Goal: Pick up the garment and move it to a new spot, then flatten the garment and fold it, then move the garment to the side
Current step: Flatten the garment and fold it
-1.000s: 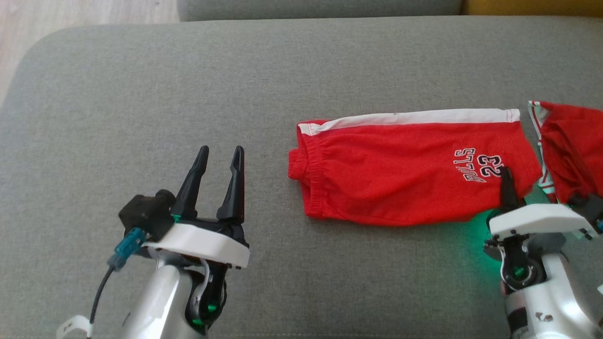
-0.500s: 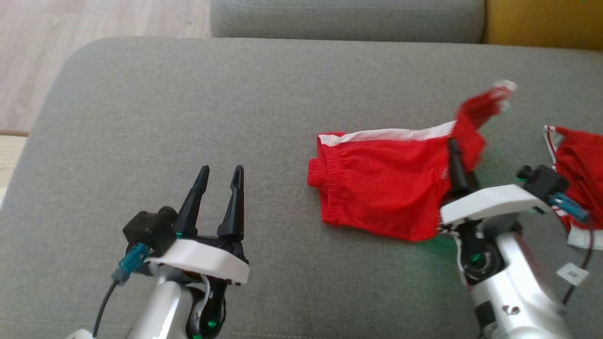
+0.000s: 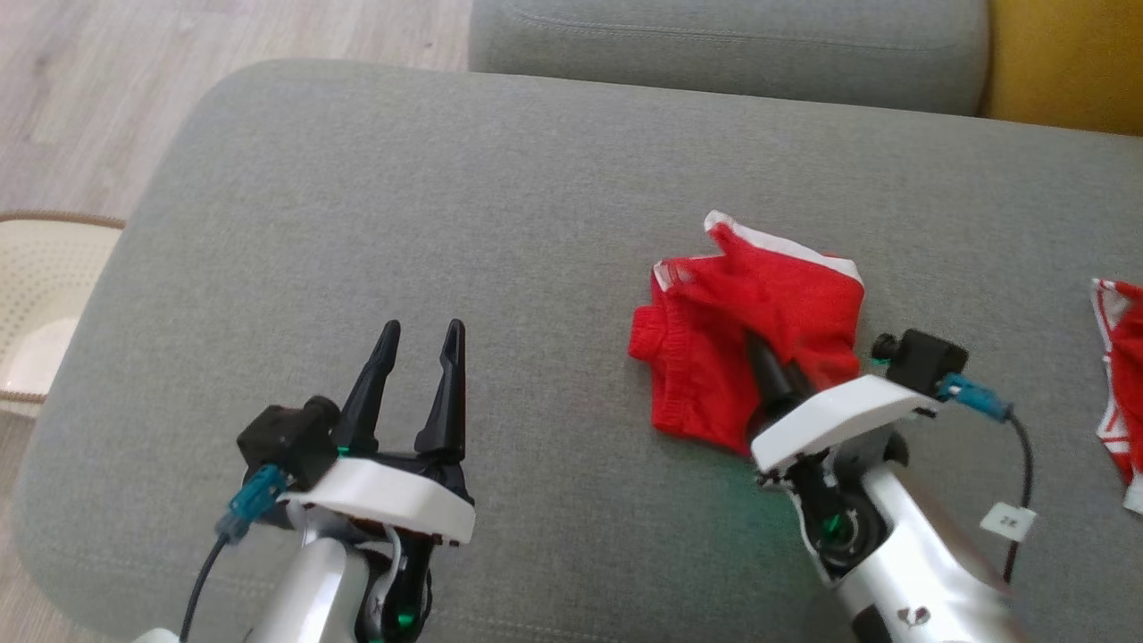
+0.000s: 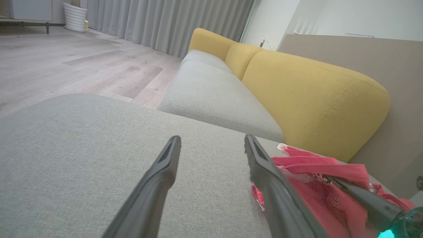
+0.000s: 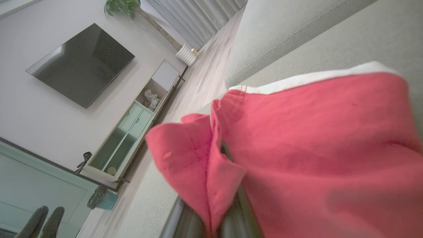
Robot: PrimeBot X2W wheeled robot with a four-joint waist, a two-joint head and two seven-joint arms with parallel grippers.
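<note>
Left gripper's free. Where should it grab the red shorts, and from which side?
Take the gathered waistband at the left end of the red shorts, coming from the robot's left. That thick edge lies flat on the cushion facing the open left gripper; the right gripper is shut on the folded-over part.

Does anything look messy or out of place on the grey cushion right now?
Yes. The red shorts are bunched into a lopsided heap, gripped by and half draped over the right hand, with a white-trimmed corner poking up. They are not lying flat. Another red garment lies crumpled farther right on the cushion.
</note>
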